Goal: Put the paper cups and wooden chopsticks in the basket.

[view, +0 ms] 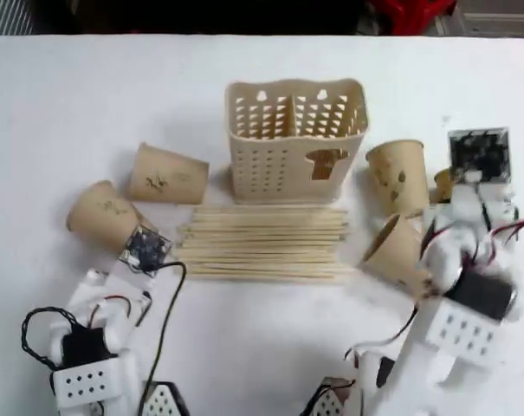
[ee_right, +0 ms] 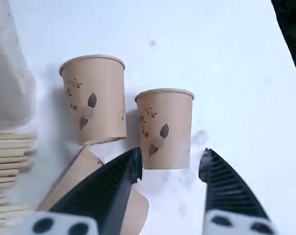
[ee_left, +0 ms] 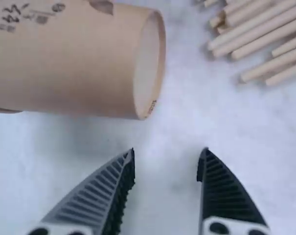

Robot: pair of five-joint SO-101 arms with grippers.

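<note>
The high view looks steeply down over the table (view: 262, 347) from the arms' side. Each wrist view sits close over its own jaws; the left shares the chopsticks (ee_left: 265, 39) with it.

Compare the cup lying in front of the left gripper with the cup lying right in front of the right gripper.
Pose: the left cup rests on its side before the left gripper; the right cup also lies on its side before the right gripper.
Neighbours: the left cup has the chopsticks near it; the right cup has a second lying cup beside it.
Shared: both are tan paper cups with dark print, ungripped, outside the basket.
</note>
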